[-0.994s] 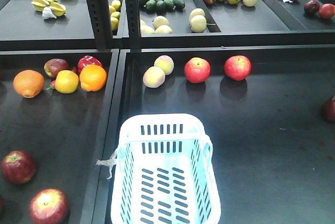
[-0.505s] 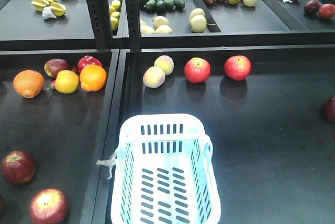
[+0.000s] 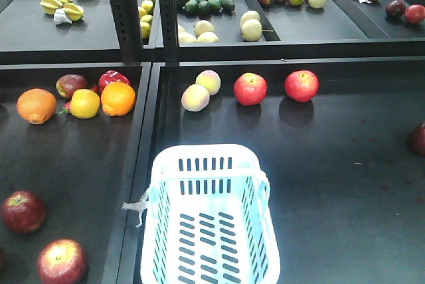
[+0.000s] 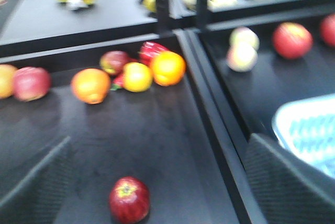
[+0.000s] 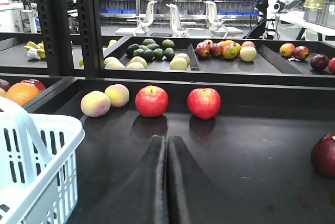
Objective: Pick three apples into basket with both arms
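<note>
The pale basket [image 3: 204, 152] stands empty at the front of the right tray. Two red apples [image 3: 250, 89] [image 3: 301, 85] lie at that tray's back. In the left tray two more apples [image 3: 22, 212] [image 3: 61, 261] lie near the front. Neither arm shows in the front view. My left gripper [image 4: 160, 140] is open above the left tray, and one red apple [image 4: 129, 199] lies on the floor between its fingers, nearer the left one. My right gripper [image 5: 167, 138] is shut and empty, low over the right tray, pointing between the two red apples [image 5: 152, 101] [image 5: 204, 103].
Oranges [image 3: 36, 105], a yellow fruit and a red pepper [image 3: 113, 77] cluster at the left tray's back. Two pale peaches [image 3: 195, 97] sit left of the red apples. A dark apple [image 5: 324, 154] lies at the right edge. The upper shelf [image 3: 312, 28] holds mixed fruit.
</note>
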{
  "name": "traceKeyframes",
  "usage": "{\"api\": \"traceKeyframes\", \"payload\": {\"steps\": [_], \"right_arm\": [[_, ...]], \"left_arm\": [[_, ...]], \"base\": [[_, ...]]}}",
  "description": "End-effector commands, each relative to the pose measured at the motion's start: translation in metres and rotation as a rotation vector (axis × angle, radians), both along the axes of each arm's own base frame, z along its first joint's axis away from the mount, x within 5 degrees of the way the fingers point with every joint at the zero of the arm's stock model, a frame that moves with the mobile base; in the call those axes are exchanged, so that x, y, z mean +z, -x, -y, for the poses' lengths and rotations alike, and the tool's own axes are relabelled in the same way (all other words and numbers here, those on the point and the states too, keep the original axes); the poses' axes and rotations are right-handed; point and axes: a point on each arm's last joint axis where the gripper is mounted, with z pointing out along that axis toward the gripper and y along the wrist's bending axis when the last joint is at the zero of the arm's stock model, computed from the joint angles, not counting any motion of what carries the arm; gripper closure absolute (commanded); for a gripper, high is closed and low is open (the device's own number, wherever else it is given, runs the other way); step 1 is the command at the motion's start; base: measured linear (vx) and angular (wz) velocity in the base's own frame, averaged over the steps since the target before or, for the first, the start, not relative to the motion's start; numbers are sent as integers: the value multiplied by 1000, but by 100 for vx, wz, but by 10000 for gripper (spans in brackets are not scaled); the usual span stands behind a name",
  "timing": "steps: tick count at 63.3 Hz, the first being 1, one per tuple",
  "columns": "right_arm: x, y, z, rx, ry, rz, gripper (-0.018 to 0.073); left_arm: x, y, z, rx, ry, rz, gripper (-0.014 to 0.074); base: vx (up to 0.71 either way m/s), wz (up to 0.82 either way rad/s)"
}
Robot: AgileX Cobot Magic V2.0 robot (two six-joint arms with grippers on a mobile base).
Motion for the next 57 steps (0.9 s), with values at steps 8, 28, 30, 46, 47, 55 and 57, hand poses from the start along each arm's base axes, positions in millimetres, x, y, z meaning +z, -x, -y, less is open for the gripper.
{"api": "traceKeyframes", "payload": {"steps": [8,28,30,46,47,55,57], "right_arm": [[3,0,0,1,5,76,568],[3,0,0,1,5,76,568],[3,0,0,1,5,76,568],[3,0,0,1,5,76,568],[3,0,0,1,5,76,568],[3,0,0,1,5,76,568],[3,0,0,1,5,76,568]], "left_arm": [[6,-27,28,-357,-135,73,-55],[-21,-69,70,-709,-303,71,-48],[-23,-73,75,-723,-315,71,-46],[-48,-97,115,-867,-413,63,-36],[-49,-99,118,-875,-413,58,-35],[-53,-108,144,-951,-438,59,-31],[-54,-110,149,-969,-452,59,-29]], "base": [[0,0],[0,0],[0,0],[0,0],[0,0],[0,0],[0,0]]}}
